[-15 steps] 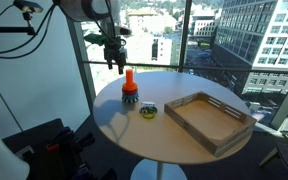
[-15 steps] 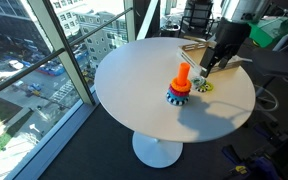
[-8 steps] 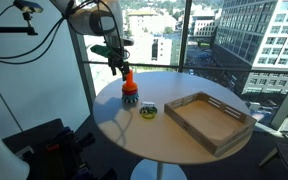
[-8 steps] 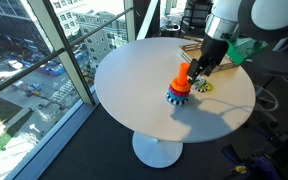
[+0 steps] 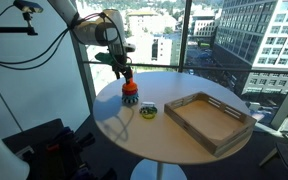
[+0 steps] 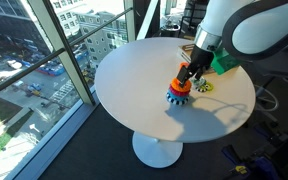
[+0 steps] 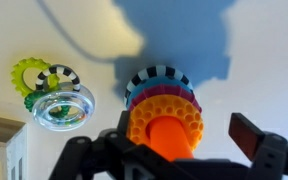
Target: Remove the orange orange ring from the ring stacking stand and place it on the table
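The ring stacking stand (image 5: 130, 95) stands on the round beige table (image 5: 174, 148) and also shows in an exterior view (image 6: 179, 92). In the wrist view the orange ring (image 7: 189, 117) sits on top of the stack around the orange peg (image 7: 166, 142), above a magenta ring and a blue and striped base. My gripper (image 7: 179, 136) is open, with a finger on each side of the peg's top and not touching the ring. It hangs right over the stand in both exterior views (image 5: 125, 76) (image 6: 190, 72).
A yellow-green ring toy with a clear bluish centre (image 7: 56, 98) lies on the table beside the stand (image 5: 148, 110) (image 6: 202, 86). A wooden tray (image 5: 210, 120) takes up one side of the table. Windows stand close behind the table.
My gripper has come down and across from above the table to sit over the stand, its fingers now around the peg's top. The rings have not moved.
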You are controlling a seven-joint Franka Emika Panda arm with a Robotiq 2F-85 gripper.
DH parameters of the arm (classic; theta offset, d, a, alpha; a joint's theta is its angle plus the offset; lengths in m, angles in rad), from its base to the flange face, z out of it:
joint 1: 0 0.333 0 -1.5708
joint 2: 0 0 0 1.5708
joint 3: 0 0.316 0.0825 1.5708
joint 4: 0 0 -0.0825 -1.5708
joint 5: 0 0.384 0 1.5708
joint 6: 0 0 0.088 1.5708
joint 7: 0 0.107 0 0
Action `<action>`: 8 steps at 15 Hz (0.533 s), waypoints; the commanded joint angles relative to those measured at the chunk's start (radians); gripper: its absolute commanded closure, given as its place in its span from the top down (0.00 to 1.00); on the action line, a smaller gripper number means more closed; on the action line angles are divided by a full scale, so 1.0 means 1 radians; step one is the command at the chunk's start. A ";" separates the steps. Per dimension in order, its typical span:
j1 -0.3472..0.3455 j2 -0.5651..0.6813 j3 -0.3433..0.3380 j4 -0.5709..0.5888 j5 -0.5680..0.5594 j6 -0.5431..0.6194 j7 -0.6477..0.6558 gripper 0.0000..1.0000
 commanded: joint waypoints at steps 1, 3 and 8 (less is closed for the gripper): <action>0.031 0.046 -0.039 0.041 -0.050 0.008 0.069 1.00; 0.040 0.060 -0.053 0.050 -0.062 -0.001 0.095 1.00; 0.064 0.090 -0.078 0.063 -0.081 0.008 0.139 1.00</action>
